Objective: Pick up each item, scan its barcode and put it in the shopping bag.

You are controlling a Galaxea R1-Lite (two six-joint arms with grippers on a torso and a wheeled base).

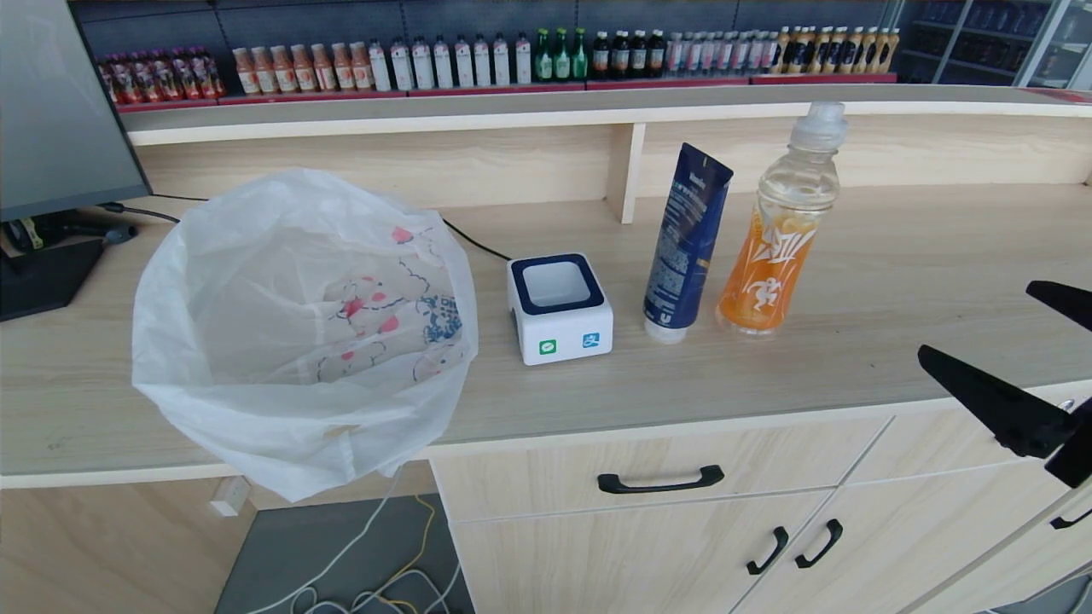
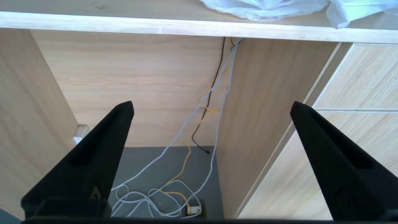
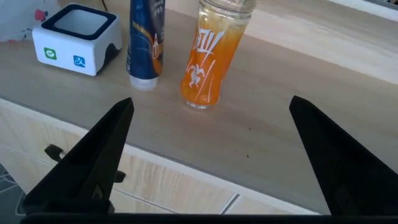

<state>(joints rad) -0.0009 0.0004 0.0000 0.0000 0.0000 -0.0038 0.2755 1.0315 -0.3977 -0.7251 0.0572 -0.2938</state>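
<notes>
End effector [image 2: 211, 107], fingers [image 2: 87, 162] apart, faces cables [image 2: 205, 109] under counter [image 2: 124, 22].

1. One white shopping bag [image 1: 299, 324] is sitting on the worktop [image 1: 896, 281].
2. One white scanner [image 1: 559, 309] is standing on it too.
3. Two items are standing there: one blue tube [image 1: 687, 239] and one orange drink bottle [image 1: 781, 230].
4. Two pincers are hanging, the left pincer [image 2: 211, 107] and the right pincer [image 1: 974, 317], each spreading two black fingers wide apart.
5. One dark monitor [image 1: 60, 102] is standing there.
6. Three black handles are showing whole: one drawer handle [image 1: 661, 482] and two door handles [image 1: 768, 550].
7. The shelf bottles [image 1: 478, 61] are running in one long row, too many and too small for me to count.
</notes>
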